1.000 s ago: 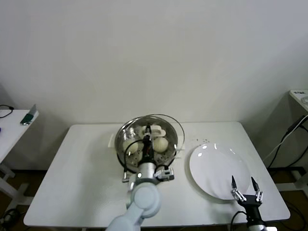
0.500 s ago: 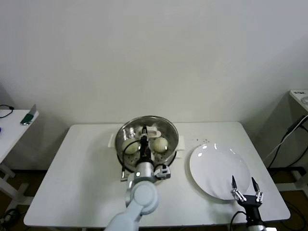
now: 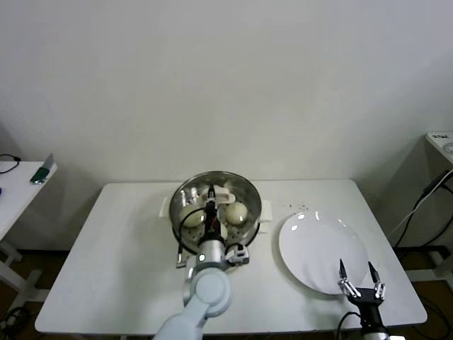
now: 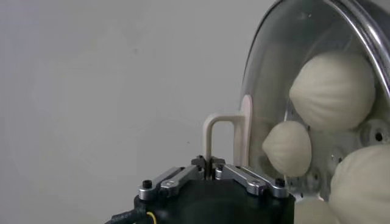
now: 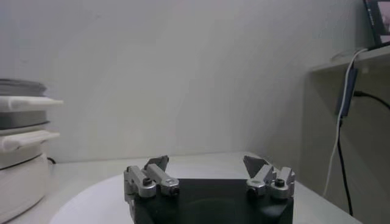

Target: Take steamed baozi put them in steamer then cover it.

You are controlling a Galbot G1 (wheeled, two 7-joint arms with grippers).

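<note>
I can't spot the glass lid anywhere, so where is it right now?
In the head view the cover sits on the steamer at the table's middle rear, left of the white plate. The left gripper is shut on its handle.

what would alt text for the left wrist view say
The left gripper is shut on the cream bar handle of the clear glass cover. Through the glass, several pleated steamed baozi show inside the steamer, against a plain grey wall.
</note>
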